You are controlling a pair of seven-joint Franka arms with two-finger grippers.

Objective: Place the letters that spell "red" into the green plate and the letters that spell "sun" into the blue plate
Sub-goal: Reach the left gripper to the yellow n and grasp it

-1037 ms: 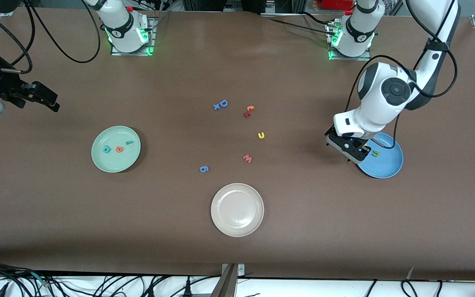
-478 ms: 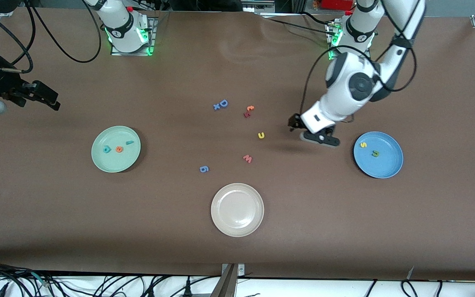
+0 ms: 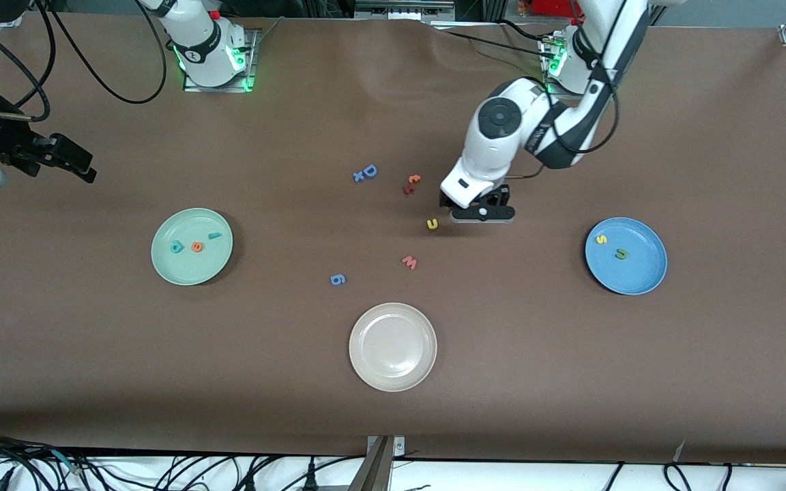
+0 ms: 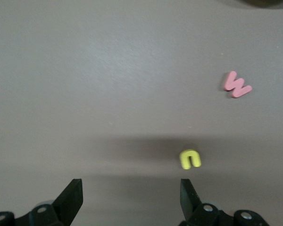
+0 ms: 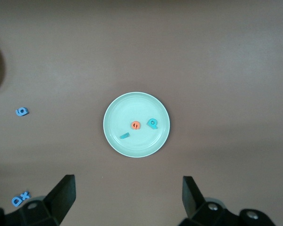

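Observation:
The green plate [image 3: 192, 269] holds a teal "d" [image 3: 176, 247], an orange "e" [image 3: 196, 247] and a thin teal "r" [image 3: 215, 236]. In the blue plate [image 3: 642, 273] lie a yellow "s" [image 3: 600, 239] and a dark green arch [image 3: 621, 254]. A yellow arch [image 3: 432, 224] lies on the table near the middle. My left gripper [image 3: 480, 217] hangs open over the table just beside that arch [image 4: 190, 158], which sits off one fingertip [image 4: 188, 193]. My right gripper [image 3: 86, 169] waits open, high above the green plate [image 5: 118, 115].
A beige-white plate [image 3: 392, 346] sits nearest the front camera. Loose letters lie mid-table: a blue "D" with an "x" [image 3: 366, 173], a red and orange pair [image 3: 411, 183], a pink "w" [image 3: 409, 262] and a blue "9" [image 3: 338, 279].
My left arm has swung from over the blue plate toward the table's middle, ending beside the yellow arch. The yellow "s" now shows in the blue plate. The right arm has not moved.

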